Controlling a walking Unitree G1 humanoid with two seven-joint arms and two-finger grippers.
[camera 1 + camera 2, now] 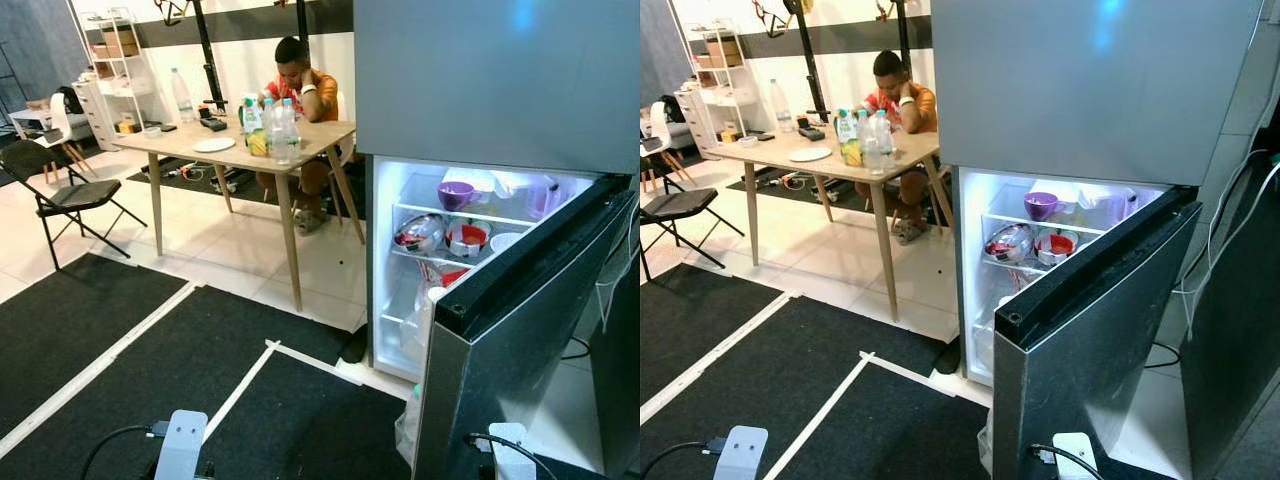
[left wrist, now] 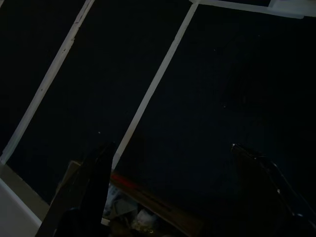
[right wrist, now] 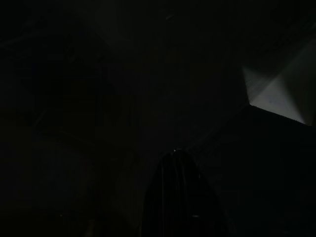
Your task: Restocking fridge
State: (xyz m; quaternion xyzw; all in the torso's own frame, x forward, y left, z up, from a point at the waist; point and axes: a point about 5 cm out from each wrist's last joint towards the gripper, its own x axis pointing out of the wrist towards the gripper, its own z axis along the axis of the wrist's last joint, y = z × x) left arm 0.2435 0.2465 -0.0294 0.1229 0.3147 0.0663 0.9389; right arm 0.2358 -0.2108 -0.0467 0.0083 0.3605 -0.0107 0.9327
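1. Fridge (image 1: 1095, 90) stands to robot's right w/ lower door (image 1: 1090, 330) swung wide open, interior lit. So the opening step looks done.
2. Already inside: purple bowl (image 1: 1040, 206) on top shelf, steel bowl (image 1: 1007, 242) and a red-and-white bowl (image 1: 1055, 245) on the shelf below. More items lower down, too small to name. Can't tell if robot put any of them there.
3. Stock to load seems to be the bottles (image 1: 272, 128) standing on the wooden surface (image 1: 300, 138), well apart from fridge, across tiled floor. A big water bottle (image 1: 181, 95) and white plate (image 1: 214, 145) also sit there. A person (image 1: 298, 82) sits at the far side.
4. Left gripper (image 2: 173, 163): hangs idle over black mat (image 2: 197, 89) w/ white tape lines; jaws released, spread wide, nothing between them.
5. Right gripper: wrist view nearly black, one dark finger (image 3: 180, 197) faintly made out. Can't tell jaw state.
6. Judgement: early-to-mid stage. Door open, nothing in hand, bottles not yet moved. Left to do: walk to surface, pick a bottle, carry back, shelve, repeat, shut door.
7. Watch-out: open door sticks into the path near robot's right side; folding chair (image 1: 60, 190) off to left.
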